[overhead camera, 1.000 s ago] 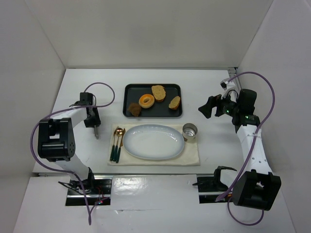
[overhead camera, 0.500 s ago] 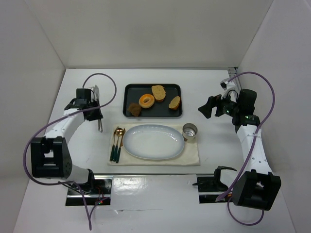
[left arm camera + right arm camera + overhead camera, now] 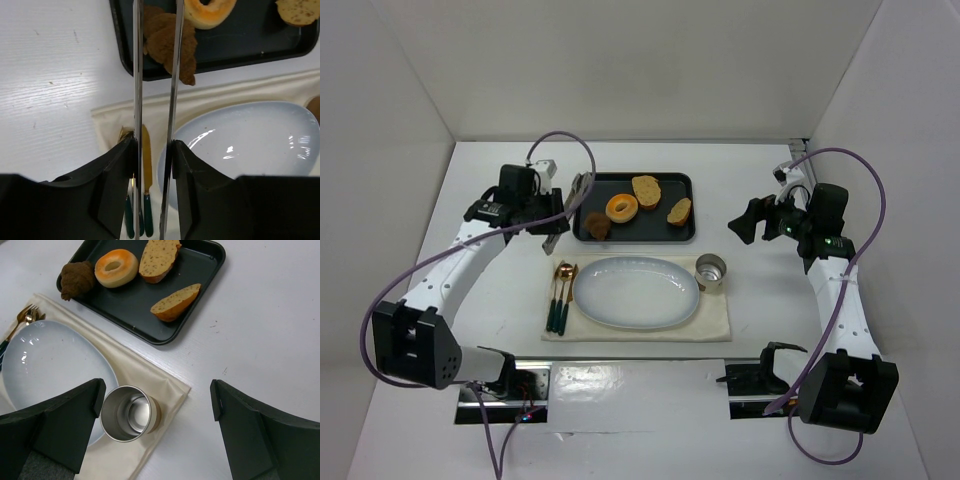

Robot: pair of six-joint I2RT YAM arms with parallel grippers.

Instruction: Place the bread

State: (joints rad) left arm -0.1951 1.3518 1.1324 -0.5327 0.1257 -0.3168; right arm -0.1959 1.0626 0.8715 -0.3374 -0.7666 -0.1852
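Steel tongs (image 3: 137,75), clenched in the left pincer (image 3: 152,150), reach over the dark bread (image 3: 160,37) in the tray's (image 3: 235,47) near-left corner: best lower them squarely, nip its thick middle gently, and clear the rim; the right pincer (image 3: 157,390) hangs released, empty.

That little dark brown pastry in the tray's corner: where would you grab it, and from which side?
With the tongs, pinch the bread across its thick, lumpy middle; the tapered ends would likely slip. Come down from above at the left end of the tray: the doughnut crowds its right, and the rim runs close in front.
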